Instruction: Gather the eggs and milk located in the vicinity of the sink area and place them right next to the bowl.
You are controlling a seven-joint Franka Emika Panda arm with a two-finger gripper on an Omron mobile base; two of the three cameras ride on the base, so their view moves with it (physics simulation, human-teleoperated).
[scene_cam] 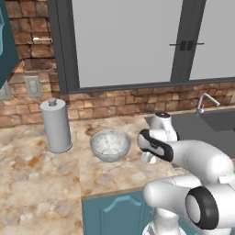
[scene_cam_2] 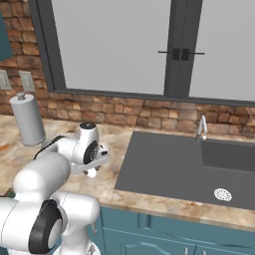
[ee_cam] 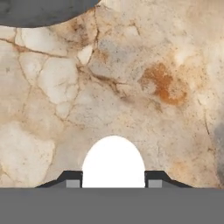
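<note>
My gripper (ee_cam: pixel 113 181) is shut on a white egg (ee_cam: pixel 113 162), which sits between the two dark fingertips. It points straight down at the marble counter (ee_cam: pixel 131 87), just right of the bowl (scene_cam: pixel 110 144). The bowl is silvery grey with a whitish speckled inside, and its rim (ee_cam: pixel 39 11) cuts the hand view's top left corner. From the base, the egg (scene_cam_2: pixel 91 173) shows as a small white shape under the hand (scene_cam: pixel 148 158), low over the counter. The dark grey sink (scene_cam_2: pixel 169 167) lies to the right. The milk is out of view.
A tall grey canister with a knob (scene_cam: pixel 56 125) stands left of the bowl by the brick wall. A thin silver tap (scene_cam_2: pixel 201 127) rises behind the sink and a round drain (scene_cam_2: pixel 222 194) sits in its deeper part. The counter's front edge runs just below the hand.
</note>
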